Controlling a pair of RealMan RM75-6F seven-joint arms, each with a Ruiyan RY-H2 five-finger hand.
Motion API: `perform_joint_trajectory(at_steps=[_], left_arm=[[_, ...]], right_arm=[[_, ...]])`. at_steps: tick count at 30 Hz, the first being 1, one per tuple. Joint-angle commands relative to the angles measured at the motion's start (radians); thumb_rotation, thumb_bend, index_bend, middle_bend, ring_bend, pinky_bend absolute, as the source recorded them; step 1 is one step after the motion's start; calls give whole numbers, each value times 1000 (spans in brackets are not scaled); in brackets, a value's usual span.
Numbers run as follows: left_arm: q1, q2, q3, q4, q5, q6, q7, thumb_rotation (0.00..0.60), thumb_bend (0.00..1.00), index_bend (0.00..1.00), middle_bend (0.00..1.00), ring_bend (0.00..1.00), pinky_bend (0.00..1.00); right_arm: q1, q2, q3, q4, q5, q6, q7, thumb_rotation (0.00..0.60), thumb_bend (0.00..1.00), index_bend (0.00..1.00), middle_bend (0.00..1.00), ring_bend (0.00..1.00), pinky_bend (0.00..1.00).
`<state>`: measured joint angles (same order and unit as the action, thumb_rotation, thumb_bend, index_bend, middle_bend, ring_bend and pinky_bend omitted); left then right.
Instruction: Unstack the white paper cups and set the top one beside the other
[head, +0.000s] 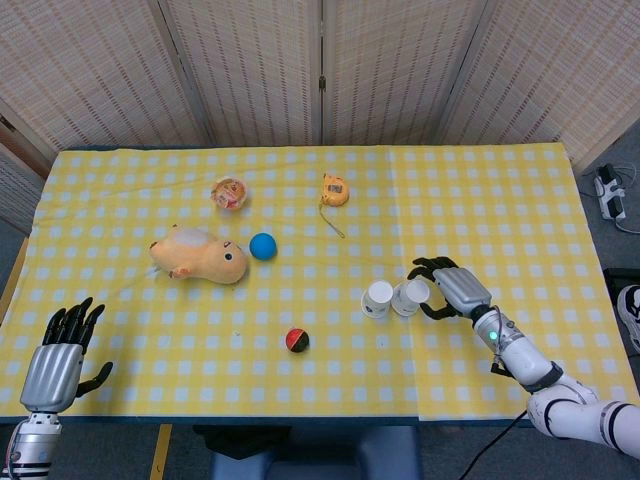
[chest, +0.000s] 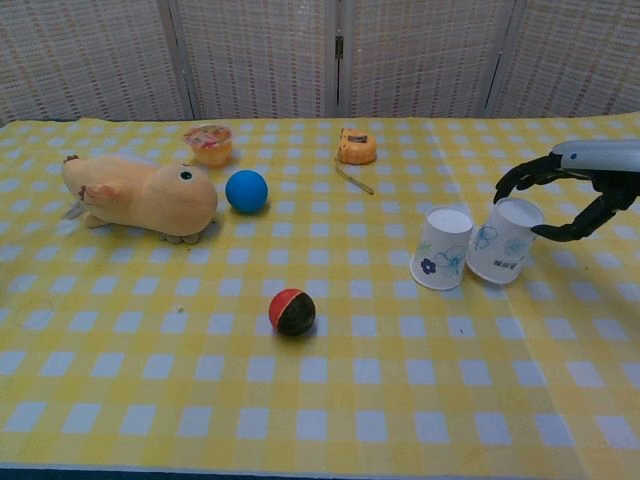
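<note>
Two white paper cups with blue flower prints stand upside down side by side, right of the table's middle. The left cup (head: 377, 299) (chest: 441, 248) stands free. The right cup (head: 410, 296) (chest: 503, 241) tilts slightly, touching or nearly touching the first cup, its rim on the cloth. My right hand (head: 450, 288) (chest: 575, 190) holds this cup from the right, fingers arched over its upturned base and thumb at its side. My left hand (head: 60, 365) hovers at the table's front left corner, fingers spread, holding nothing.
A red-and-black ball (chest: 292, 311) lies in front of the cups to the left. Farther left are a blue ball (chest: 246, 190) and an orange plush animal (chest: 140, 196). A small snack cup (chest: 209, 143) and an orange tape measure (chest: 356, 146) lie toward the back.
</note>
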<state>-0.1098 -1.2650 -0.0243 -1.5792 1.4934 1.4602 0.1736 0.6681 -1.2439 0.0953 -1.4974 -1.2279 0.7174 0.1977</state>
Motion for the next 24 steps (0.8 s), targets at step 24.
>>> perform_joint_trajectory(at_steps=[24], left_arm=[[-2, -16, -11, 20, 26, 33, -13, 600, 335, 49, 44, 61, 0]], right_arm=[[-308, 109, -49, -136, -190, 570, -102, 600, 467, 133, 137, 114, 55]])
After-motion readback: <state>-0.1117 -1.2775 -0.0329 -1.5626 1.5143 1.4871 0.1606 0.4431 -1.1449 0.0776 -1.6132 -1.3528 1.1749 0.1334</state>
